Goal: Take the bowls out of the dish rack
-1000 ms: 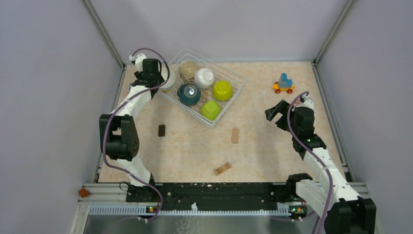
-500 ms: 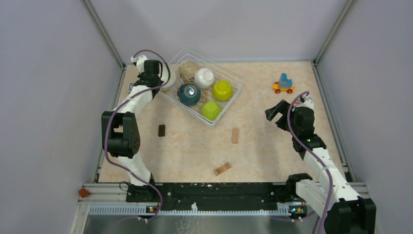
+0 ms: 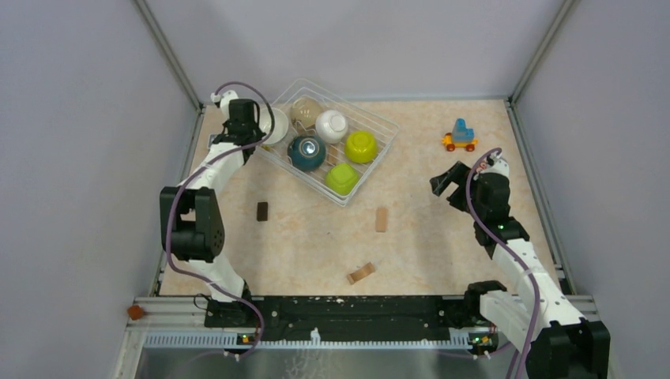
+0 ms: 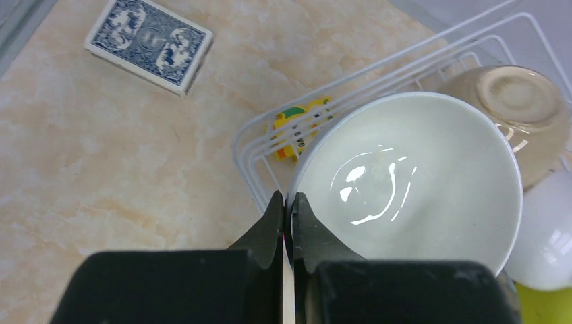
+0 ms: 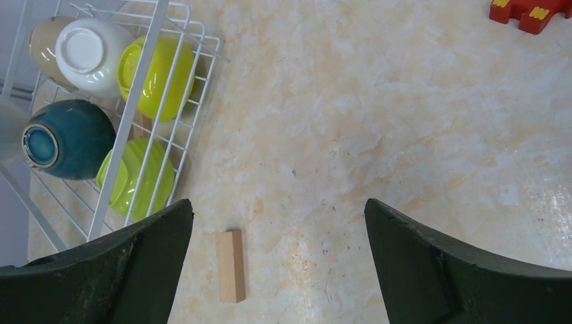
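The dish rack [image 3: 385, 142] sits at the back left of the table. My left gripper [image 3: 251, 130] is shut on the near rim of a white bowl [image 4: 411, 182], which stands mouth-up in the rack's left corner [image 4: 249, 169]. Beside it in the rack are a beige bowl [image 3: 305, 110], an upturned white bowl [image 3: 332, 125], a dark teal bowl [image 3: 306, 151] and two lime green bowls [image 3: 361, 145] [image 3: 342, 178]. My right gripper [image 3: 448, 183] hovers open over the bare table at the right, well clear of the rack [image 5: 145, 61], with nothing between its fingers [image 5: 155, 256].
A blue card deck [image 4: 148, 44] lies left of the rack. A small yellow toy [image 4: 300, 125] lies in the rack by the held bowl. A toy train [image 3: 460, 136] stands at the back right. Wooden blocks [image 3: 382, 219] [image 3: 361, 273] and a dark block [image 3: 261, 211] lie mid-table.
My left gripper has closed on the white bowl's rim. The right arm has not moved.
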### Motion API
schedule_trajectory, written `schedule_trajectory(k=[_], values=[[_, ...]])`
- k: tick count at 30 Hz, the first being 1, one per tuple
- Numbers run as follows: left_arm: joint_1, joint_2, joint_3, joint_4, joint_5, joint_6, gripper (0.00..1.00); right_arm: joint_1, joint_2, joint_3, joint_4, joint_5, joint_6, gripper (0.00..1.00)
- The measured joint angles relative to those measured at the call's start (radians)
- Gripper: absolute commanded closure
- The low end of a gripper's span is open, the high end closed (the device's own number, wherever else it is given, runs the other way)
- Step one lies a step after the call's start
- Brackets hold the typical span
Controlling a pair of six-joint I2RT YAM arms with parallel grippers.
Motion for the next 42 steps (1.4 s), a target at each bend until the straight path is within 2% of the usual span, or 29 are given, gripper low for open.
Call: schedule_trajectory(k=[6,14,18,22,29,33,42], values=[[-0.001,-0.114,-0.084,0.047,0.135,-0.012,1.0,0.0,0.0,0.042,-0.019,-0.002,-0.011,0.03],[-0.019,-0.203,-0.116,0.109,0.34,-0.06,1.0,0.001,0.014,0.123,-0.035,-0.045,-0.026,0.06],[-0.084,-0.217,-0.127,0.131,0.388,-0.08,1.0,0.032,0.049,0.171,-0.06,-0.047,-0.026,0.06],[-0.194,-0.217,-0.129,0.135,0.388,-0.08,1.0,0.108,0.087,0.216,-0.085,-0.026,-0.032,0.08],[-0.401,-0.217,-0.135,0.141,0.301,-0.037,1.0,0.26,0.143,0.329,-0.136,0.089,-0.074,0.17],[-0.52,-0.214,-0.135,0.143,0.203,0.017,1.0,0.335,0.169,0.374,-0.148,0.149,-0.097,0.26],[-0.739,-0.136,-0.116,0.166,-0.055,0.185,1.0,0.393,0.221,0.406,-0.157,0.227,-0.121,0.44]])
